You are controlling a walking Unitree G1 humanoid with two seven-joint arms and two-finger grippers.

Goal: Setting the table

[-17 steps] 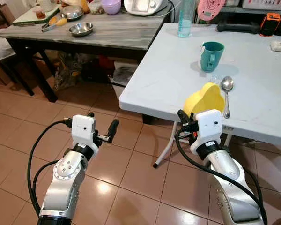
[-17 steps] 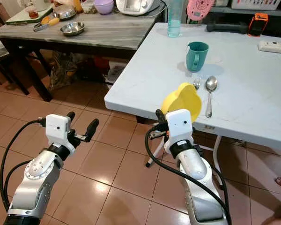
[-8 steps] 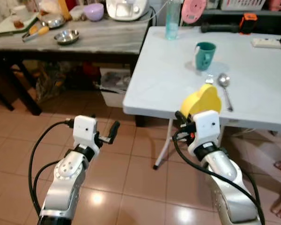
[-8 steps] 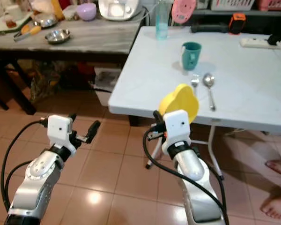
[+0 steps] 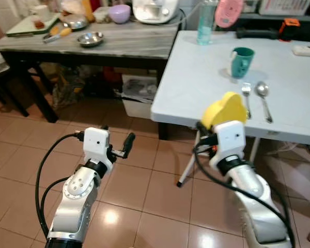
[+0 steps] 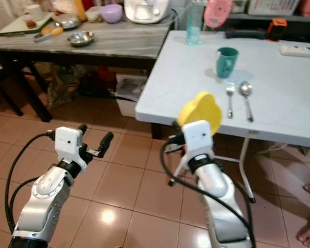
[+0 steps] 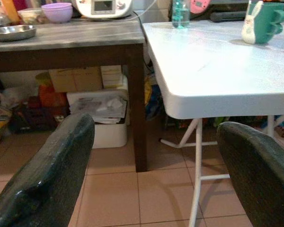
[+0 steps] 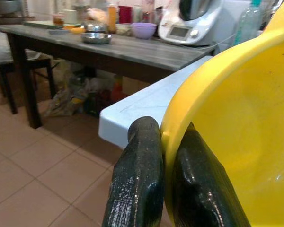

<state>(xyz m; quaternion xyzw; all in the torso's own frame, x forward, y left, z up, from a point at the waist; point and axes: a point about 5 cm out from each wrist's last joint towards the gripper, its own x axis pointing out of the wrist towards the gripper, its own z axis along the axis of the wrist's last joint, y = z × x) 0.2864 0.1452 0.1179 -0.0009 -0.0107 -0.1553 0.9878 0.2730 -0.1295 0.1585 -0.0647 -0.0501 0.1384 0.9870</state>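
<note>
- The yellow plastic bowl (image 5: 225, 109) is pinched by its rim in our right tool (image 8: 166, 189) — one black finger (image 8: 137, 175) outside the wall, the other inside — and held tilted on edge in front of the near edge of the white folding table (image 5: 196, 77), above the tiled floor (image 5: 139, 181).
- On that table we see a teal mug (image 5: 241, 61), with a metal fork (image 5: 246, 95) and metal spoon (image 5: 263, 95) lying side by side just nearer to us.
- Our left tool (image 5: 121, 147) hangs over the floor, well apart from the table, fingers spread and holding nothing.
- A dark grey-topped table (image 5: 108, 41) to the left carries a steel bowl (image 5: 90, 37) and a purple bowl (image 5: 119, 13).
</note>
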